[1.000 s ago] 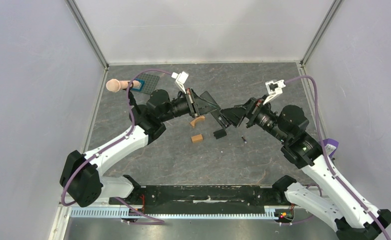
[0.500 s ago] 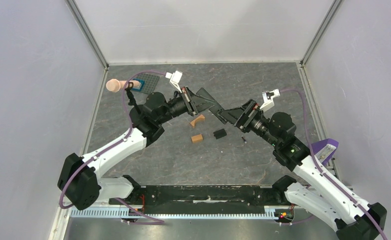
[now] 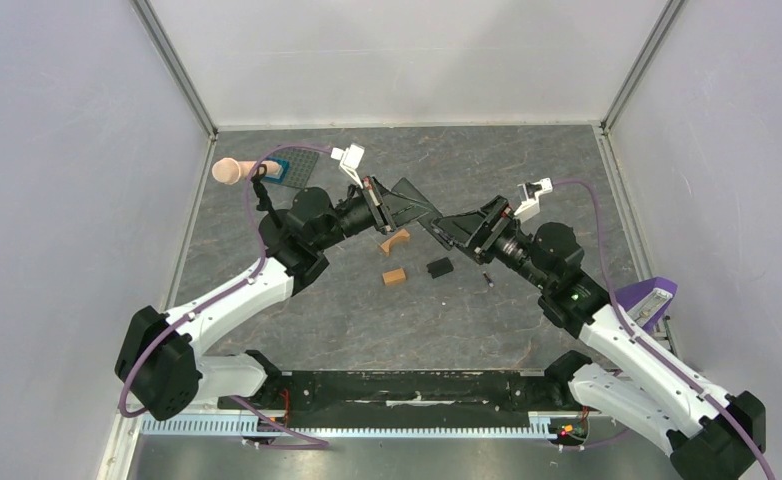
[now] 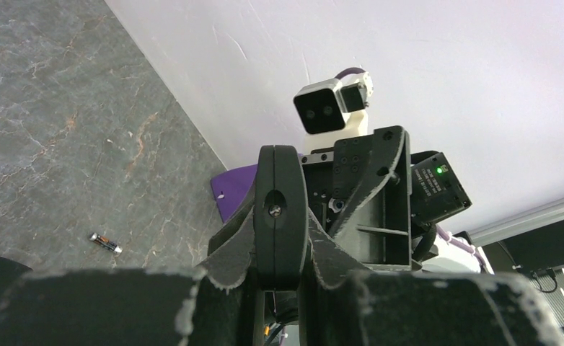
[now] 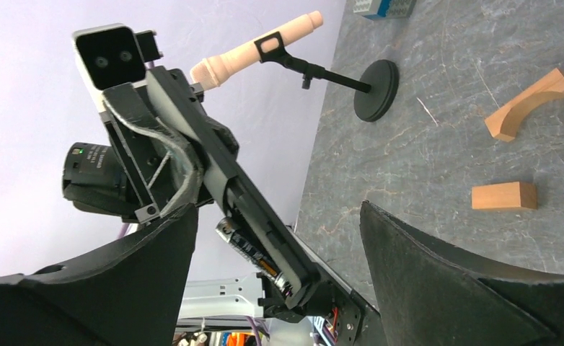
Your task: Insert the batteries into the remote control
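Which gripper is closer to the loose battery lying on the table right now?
Right. The right gripper, open, is just up-left of the battery in the top view. The left gripper is farther left, shut on the remote control.

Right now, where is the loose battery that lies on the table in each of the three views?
Top external: the loose battery lies right of centre, just right of the short black piece.
Left wrist: the loose battery is low at the left.
Right wrist: not in it.
Shared landmark: the purple object by the right wall, in top and left wrist views only.
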`<state>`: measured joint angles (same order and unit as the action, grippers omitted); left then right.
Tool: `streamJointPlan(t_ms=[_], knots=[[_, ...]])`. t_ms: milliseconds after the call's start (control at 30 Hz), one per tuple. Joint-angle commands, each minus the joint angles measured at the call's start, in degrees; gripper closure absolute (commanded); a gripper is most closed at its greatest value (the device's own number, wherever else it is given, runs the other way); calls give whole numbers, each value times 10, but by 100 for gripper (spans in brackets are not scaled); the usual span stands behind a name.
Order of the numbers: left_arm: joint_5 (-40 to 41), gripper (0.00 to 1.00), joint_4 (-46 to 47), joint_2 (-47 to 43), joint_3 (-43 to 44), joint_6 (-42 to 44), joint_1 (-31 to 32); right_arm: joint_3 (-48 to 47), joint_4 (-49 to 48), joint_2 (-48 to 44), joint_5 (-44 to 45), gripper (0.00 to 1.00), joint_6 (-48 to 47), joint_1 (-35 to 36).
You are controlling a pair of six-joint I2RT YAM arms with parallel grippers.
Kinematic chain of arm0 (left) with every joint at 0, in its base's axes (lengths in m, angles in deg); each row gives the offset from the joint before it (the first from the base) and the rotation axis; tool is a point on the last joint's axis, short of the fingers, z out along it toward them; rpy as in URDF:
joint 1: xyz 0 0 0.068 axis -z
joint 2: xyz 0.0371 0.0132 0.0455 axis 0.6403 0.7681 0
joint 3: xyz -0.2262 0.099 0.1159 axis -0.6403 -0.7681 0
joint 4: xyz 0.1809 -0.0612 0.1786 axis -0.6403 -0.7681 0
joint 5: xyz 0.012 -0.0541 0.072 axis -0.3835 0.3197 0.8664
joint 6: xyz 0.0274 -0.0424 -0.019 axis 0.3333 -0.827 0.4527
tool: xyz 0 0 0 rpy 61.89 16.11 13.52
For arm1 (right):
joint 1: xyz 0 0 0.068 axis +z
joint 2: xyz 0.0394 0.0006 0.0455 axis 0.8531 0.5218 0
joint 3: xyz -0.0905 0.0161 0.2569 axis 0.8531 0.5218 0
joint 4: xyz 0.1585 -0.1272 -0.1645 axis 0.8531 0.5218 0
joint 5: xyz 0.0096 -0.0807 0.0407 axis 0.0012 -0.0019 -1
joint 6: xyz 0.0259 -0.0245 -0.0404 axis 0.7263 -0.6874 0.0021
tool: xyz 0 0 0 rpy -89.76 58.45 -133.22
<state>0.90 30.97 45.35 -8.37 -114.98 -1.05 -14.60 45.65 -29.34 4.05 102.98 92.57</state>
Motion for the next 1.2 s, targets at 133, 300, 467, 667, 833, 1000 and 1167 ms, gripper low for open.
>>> streamJointPlan(t_ms=[133, 300, 467, 667, 833, 1000, 1167], knots=[[3, 98, 38, -18, -2, -18, 3, -26, 6, 16, -2, 17, 2, 13], [-1, 98, 37, -18, -3, -18, 3, -20, 6, 18, 1, 20, 10, 13], [-7, 98, 39, -19, -6, -20, 3, -1, -5, 12, 2, 26, 26, 13], [-3, 98, 50, -22, -8, -26, 3, 16, -16, 5, 3, 34, 35, 13], [-5, 98, 68, -21, -8, -40, 3, 23, -19, 8, -7, 38, 36, 13], [-7, 98, 83, -23, -9, -53, 3, 33, -24, 1, -5, 40, 39, 13], [-12, 98, 122, -22, -9, -85, 3, 53, -49, 0, -13, 41, 50, 13]])
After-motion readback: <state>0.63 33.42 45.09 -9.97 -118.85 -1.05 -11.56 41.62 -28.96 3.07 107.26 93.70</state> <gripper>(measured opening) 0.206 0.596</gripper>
